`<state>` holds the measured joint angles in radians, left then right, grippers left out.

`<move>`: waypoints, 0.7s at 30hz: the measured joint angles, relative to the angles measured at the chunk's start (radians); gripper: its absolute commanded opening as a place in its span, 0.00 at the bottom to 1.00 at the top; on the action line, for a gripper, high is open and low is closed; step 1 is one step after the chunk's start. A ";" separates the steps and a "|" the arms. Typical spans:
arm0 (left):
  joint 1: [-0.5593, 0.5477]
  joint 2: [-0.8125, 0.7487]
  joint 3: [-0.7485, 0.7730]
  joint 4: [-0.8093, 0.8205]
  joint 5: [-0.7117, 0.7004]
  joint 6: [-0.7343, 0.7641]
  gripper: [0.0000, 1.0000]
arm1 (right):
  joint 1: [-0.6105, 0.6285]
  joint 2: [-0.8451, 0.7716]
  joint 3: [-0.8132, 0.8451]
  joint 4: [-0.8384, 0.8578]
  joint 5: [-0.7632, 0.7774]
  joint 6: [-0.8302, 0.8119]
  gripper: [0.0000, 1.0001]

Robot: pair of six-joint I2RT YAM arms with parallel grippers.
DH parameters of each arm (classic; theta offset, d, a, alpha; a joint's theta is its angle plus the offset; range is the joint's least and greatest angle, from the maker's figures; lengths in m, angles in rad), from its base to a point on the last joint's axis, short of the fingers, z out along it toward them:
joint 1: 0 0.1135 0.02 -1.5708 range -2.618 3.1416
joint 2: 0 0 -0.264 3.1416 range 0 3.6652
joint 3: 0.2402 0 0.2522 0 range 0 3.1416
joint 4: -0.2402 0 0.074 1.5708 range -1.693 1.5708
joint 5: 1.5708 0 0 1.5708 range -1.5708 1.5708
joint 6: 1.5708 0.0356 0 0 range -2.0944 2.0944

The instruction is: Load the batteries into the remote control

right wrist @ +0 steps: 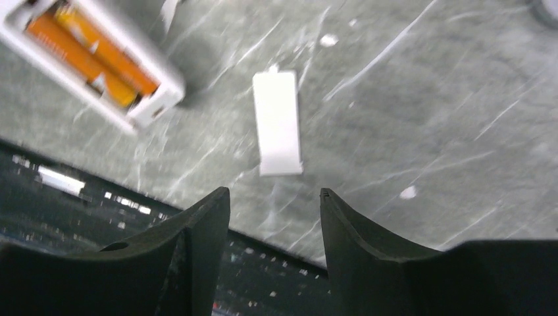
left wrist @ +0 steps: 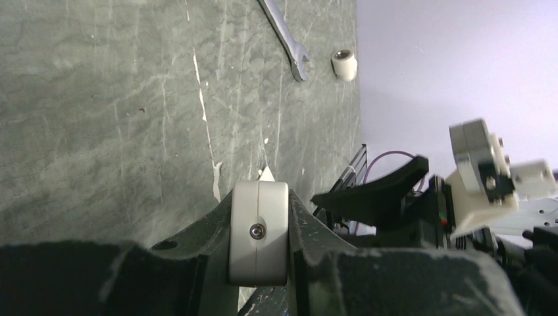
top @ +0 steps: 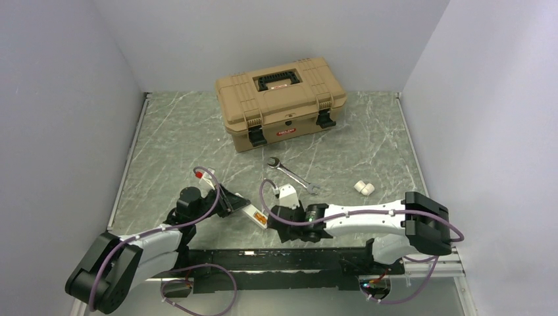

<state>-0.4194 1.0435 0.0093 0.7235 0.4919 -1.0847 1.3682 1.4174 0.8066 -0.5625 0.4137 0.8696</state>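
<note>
Over marbled tabletop [top: 184, 131], low left pincer [left wrist: 258, 194] pinches remote control [right wrist: 92, 56]; right pincer [right wrist: 275, 197] tilts down, spread.

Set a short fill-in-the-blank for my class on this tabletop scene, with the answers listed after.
1. The left gripper is shut on the white ____.
2. The right gripper is ____ and holds nothing.
3. A steel ____ lies on the table in front of the tan toolbox.
4. The toolbox's lid is ____.
Missing words: remote control; open; wrench; closed.
</note>
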 measured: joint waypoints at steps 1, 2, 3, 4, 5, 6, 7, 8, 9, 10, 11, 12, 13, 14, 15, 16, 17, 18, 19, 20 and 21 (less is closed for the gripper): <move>0.000 -0.008 0.000 -0.005 0.000 0.000 0.00 | -0.026 0.000 -0.001 0.008 -0.005 -0.016 0.55; 0.000 -0.014 0.000 -0.008 0.000 0.002 0.00 | -0.043 0.000 -0.001 0.015 -0.005 -0.029 0.55; 0.000 -0.025 0.000 -0.014 0.000 0.003 0.00 | -0.069 0.000 -0.003 0.029 -0.008 -0.044 0.55; 0.000 -0.034 0.000 -0.019 -0.001 0.003 0.00 | -0.089 0.000 -0.006 0.042 -0.013 -0.058 0.54; 0.000 -0.042 0.000 -0.026 -0.002 0.004 0.00 | -0.104 0.000 -0.008 0.052 -0.020 -0.070 0.54; 0.000 -0.050 0.000 -0.034 -0.002 0.006 0.00 | -0.113 0.001 -0.010 0.060 -0.026 -0.080 0.53; 0.000 -0.056 0.000 -0.039 -0.003 0.008 0.00 | -0.119 0.004 -0.011 0.068 -0.031 -0.089 0.53; 0.000 -0.062 0.000 -0.045 -0.005 0.009 0.00 | -0.123 0.009 -0.011 0.079 -0.039 -0.097 0.52; 0.000 -0.066 0.000 -0.050 -0.008 0.010 0.00 | -0.124 0.016 -0.011 0.089 -0.047 -0.105 0.51; 0.000 -0.068 0.000 -0.056 -0.010 0.011 0.00 | -0.124 0.025 -0.011 0.098 -0.056 -0.111 0.50; 0.000 -0.069 0.000 -0.059 -0.011 0.012 0.00 | -0.124 0.035 -0.012 0.106 -0.062 -0.117 0.49; 0.000 -0.069 0.000 -0.060 -0.011 0.015 0.09 | -0.124 0.034 -0.017 0.117 -0.071 -0.119 0.49; 0.000 -0.069 0.000 -0.061 -0.012 0.017 0.01 | -0.124 0.033 -0.023 0.119 -0.082 -0.121 0.48; 0.000 -0.069 0.000 -0.063 -0.012 0.018 0.00 | -0.124 0.033 -0.026 0.124 -0.085 -0.121 0.48; 0.000 -0.069 0.000 -0.063 -0.012 0.018 0.00 | -0.124 0.039 -0.028 0.132 -0.091 -0.121 0.47; 0.000 -0.068 0.000 -0.063 -0.012 0.018 0.00 | -0.124 0.049 -0.032 0.139 -0.092 -0.121 0.47; 0.000 -0.068 0.000 -0.063 -0.012 0.018 0.00 | -0.124 0.057 -0.039 0.142 -0.098 -0.120 0.47; 0.000 -0.068 0.000 -0.063 -0.012 0.018 0.00 | -0.124 0.064 -0.047 0.142 -0.100 -0.119 0.47; 0.000 -0.067 0.000 -0.062 -0.012 0.018 0.00 | -0.124 0.070 -0.054 0.142 -0.101 -0.118 0.47; 0.000 -0.064 0.000 -0.062 -0.012 0.018 0.00 | -0.123 0.074 -0.058 0.141 -0.097 -0.117 0.47; 0.000 -0.062 0.000 -0.062 -0.012 0.018 0.00 | -0.123 0.074 -0.058 0.145 -0.098 -0.117 0.47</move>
<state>-0.4194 0.9813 0.0093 0.6613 0.4801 -1.0672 1.2453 1.4918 0.7490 -0.4175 0.3157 0.7525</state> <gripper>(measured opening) 0.279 0.473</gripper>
